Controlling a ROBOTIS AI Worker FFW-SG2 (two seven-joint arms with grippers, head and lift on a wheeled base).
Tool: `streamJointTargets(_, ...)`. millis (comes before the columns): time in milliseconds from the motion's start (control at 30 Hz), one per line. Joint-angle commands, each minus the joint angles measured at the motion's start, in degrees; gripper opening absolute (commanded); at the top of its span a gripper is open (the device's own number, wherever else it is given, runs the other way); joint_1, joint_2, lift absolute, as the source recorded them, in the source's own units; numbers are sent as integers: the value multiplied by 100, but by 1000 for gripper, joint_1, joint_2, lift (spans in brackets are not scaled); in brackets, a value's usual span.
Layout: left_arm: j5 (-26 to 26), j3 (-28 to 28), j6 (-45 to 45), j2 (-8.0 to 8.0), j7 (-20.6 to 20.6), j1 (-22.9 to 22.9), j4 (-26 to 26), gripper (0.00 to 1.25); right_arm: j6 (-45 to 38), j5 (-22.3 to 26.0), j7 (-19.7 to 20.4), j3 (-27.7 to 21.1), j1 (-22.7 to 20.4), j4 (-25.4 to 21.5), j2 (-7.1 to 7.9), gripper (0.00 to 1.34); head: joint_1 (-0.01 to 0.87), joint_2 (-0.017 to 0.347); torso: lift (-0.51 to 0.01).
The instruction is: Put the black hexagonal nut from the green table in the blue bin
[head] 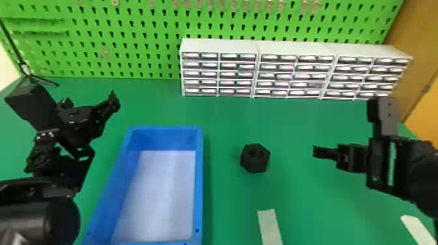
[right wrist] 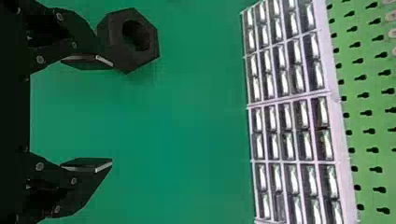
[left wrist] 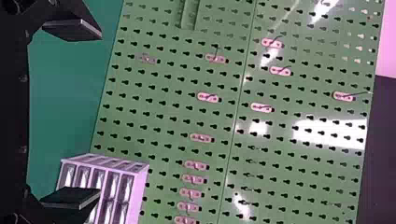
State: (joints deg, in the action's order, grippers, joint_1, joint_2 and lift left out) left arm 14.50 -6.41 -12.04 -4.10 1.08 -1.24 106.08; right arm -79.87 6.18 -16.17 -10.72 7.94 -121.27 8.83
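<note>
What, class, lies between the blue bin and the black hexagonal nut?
Just bare green table lies between bin and nut, seen in the head view.

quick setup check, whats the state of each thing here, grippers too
Black hexagonal nut: on the green table, ungripped
Blue bin: upright, open-topped, nut not inside
Left gripper: open, holding nothing
Right gripper: open, holding nothing
Drawer units: drawers look shut

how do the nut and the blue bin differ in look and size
The nut is black all over; the bin has blue walls and a pale floor. The nut is small and six-sided, while the bin is much larger, with long straight sides. Both rest on the green table.
</note>
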Motion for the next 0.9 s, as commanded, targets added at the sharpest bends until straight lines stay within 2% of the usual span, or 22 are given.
streamJointTargets(0,0,0,0,-3,-2,-17,0,1143,-652,-126,0,79,146,-134,102,819,692,8,-97)
streamJointTargets(100,0,0,0,-3,-2,-25,0,1143,-978,-152,0,228,260,-143,225,819,692,8,-97)
streamJointTargets(233,0,17,0,-3,-2,-43,-9,1141,-1021,-161,0,387,374,-134,366,819,692,8,-97)
streamJointTargets(867,-35,44,0,-3,-2,-60,-18,1141,-1021,-29,0,879,796,350,418,819,692,8,-97)
